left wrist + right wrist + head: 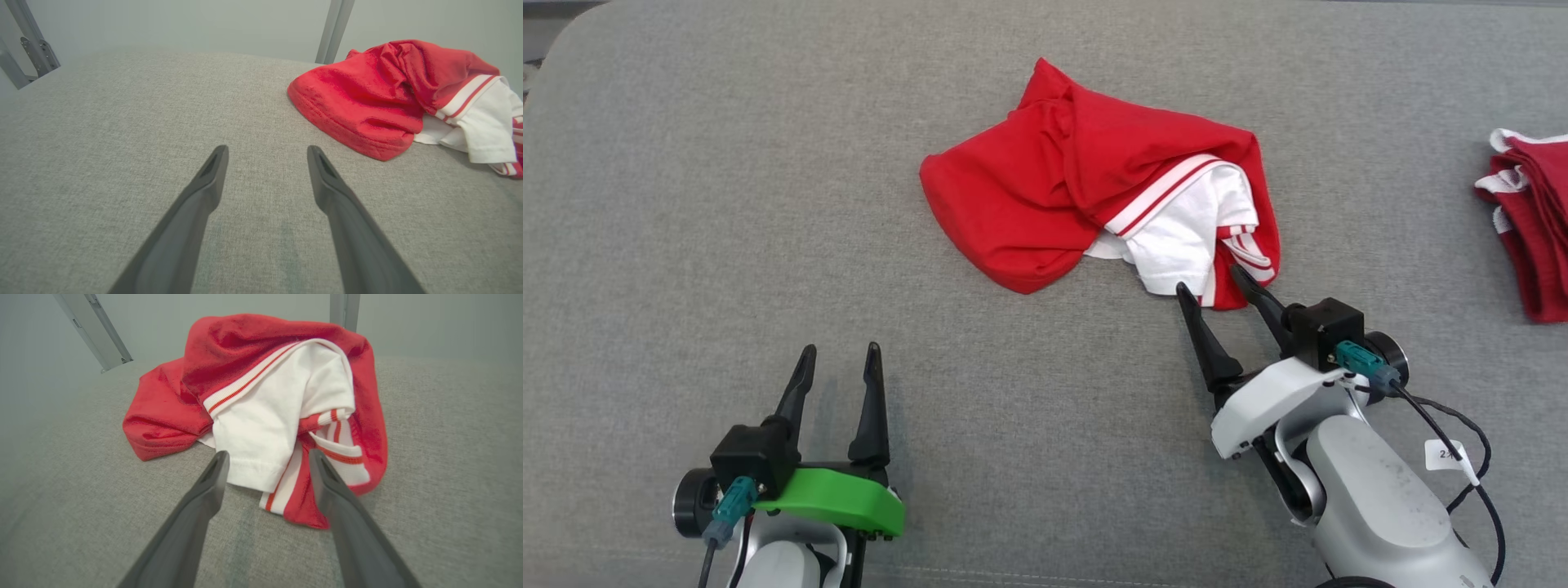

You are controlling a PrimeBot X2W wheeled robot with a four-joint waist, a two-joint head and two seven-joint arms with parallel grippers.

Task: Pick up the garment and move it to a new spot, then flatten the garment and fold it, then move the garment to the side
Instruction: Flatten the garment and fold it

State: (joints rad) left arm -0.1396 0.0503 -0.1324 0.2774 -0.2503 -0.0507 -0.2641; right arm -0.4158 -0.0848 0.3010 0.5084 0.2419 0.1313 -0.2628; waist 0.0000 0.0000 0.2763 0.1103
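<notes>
While both arms sit low at the near edge, the stage is one broad grey fabric surface (1045, 457), a woven cover running right across the head view, with a faint stitched line along its near side. Beyond it, from the wrist views, there's a plain pale wall (184, 20) and slanting grey metal struts (94, 332) rising at the far side.

And there's the garment (1045, 188), crumpled in a heap near the middle of the surface, a little toward the far side. Red outer cloth is bunched over a white panel, and red-and-white striped trim spills out at its near right corner. Off at the right edge, well apart from it, is a pile of red cloth (1531, 237) with white trim, partly cut off by the frame.

Over to the right gripper (1208, 278): fingers spread wide, tips right at the garment's near right corner. From its own wrist, the white hem sits between the two dark fingers and the striped red edge runs behind the right-hand one. Whether the tips touch cloth, I can't tell, but nothing is pinched. A black cable (1462, 425) loops off that wrist, with a small white tag (1445, 455) on it.

The left gripper (841, 346), with its green bracket (841, 498), is spread just as wide over bare fabric. It's well apart from the garment, which lies ahead and to its right.
</notes>
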